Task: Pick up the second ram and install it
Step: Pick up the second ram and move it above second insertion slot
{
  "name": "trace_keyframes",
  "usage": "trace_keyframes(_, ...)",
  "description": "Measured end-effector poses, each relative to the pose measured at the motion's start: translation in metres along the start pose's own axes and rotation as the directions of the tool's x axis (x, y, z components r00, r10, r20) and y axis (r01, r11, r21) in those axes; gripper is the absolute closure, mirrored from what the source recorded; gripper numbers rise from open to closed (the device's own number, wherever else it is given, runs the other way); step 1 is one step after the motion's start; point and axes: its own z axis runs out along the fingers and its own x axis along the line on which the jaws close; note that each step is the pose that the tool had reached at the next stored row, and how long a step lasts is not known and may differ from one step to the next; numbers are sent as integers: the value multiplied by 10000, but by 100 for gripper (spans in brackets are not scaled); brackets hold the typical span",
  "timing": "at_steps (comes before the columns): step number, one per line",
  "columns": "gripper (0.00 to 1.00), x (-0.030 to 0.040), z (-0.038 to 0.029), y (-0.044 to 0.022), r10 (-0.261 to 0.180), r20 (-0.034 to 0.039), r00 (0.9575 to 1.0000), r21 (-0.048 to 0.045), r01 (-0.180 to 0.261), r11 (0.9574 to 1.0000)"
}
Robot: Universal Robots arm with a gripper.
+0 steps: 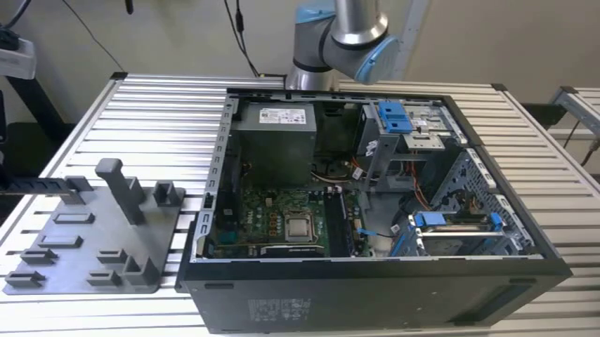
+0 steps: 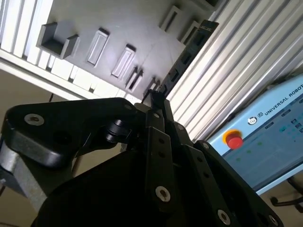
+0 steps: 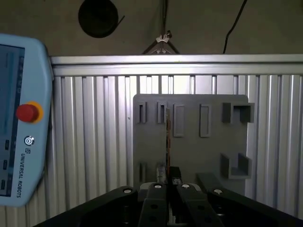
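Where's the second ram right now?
In both wrist views the second ram runs over the grey tray, right in front of the gripper.

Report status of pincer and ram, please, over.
Pincer shut on ram. Ram lies along grey tray, away from case. Nothing seen in the way.

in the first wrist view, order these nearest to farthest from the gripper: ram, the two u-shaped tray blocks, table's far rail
1. second ram, edge-on, reaching the gripper.
2. nearer U-shaped block, partway across the grey tray.
3. farther U-shaped block, at the tray's far edge.
4. table's far rail, beyond the tray.
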Motion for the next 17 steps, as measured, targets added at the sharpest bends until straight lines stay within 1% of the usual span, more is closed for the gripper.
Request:
trace_keyframes(7, 86, 1, -112, 1, 0, 0, 10000, 0, 0, 10000)
trace_keyframes(17, 86, 3, -316, 2, 0, -1, 10000, -1, 0, 10000)
